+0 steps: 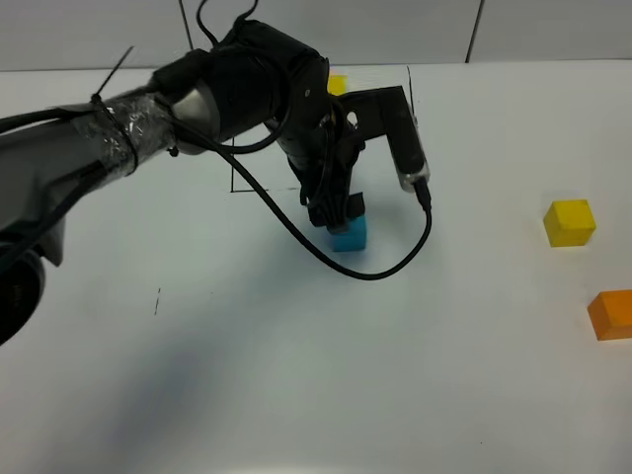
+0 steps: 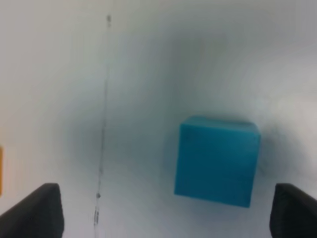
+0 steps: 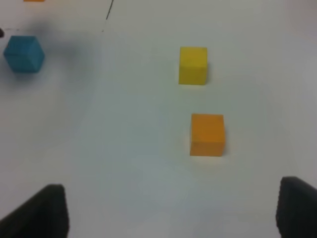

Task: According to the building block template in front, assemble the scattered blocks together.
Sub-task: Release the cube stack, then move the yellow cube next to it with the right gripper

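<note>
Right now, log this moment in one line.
left gripper open above blue cube, no contact | right gripper open, empty | yellow cube, orange cube apart on the right | cubes not yet joined

The blue cube below the left gripper's dull black fingers is smooth and matte, like the yellow cube and orange cube ahead of the right gripper's fingers, all on a smooth, faintly sheened white table.

Looks like a robotics lab bench: bare white tabletop with pen marks, a taped, zip-tied robot arm, plain grey wall panels behind.
</note>
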Robot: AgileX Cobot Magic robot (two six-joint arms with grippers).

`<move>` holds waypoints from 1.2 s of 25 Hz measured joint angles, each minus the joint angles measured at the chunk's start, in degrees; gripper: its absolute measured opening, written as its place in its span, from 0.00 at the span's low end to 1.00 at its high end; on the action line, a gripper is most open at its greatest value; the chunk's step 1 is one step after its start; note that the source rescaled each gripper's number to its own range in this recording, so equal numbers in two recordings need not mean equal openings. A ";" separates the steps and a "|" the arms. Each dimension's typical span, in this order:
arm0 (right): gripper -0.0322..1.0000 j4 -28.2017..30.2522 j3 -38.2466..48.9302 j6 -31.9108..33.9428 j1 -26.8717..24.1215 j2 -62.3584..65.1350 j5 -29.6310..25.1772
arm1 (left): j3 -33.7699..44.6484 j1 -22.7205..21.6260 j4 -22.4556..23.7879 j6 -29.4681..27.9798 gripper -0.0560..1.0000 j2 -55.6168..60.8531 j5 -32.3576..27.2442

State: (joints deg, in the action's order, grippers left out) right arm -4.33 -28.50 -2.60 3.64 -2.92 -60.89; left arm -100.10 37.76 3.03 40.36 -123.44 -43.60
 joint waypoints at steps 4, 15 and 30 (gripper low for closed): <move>0.74 0.00 0.00 0.00 0.00 0.00 0.00 | 0.00 0.00 5.30 -7.96 0.88 4.08 -4.55; 0.74 -0.05 0.00 -0.04 0.00 0.00 0.00 | 4.82 -9.36 10.76 -24.75 0.84 11.42 -16.35; 0.74 -0.22 0.00 -0.04 0.00 0.00 0.00 | 26.83 -25.14 7.23 -39.39 0.79 38.30 -8.92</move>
State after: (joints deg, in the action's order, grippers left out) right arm -4.56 -28.50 -2.65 3.64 -2.92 -60.89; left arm -73.27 12.62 10.26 0.97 -85.14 -52.52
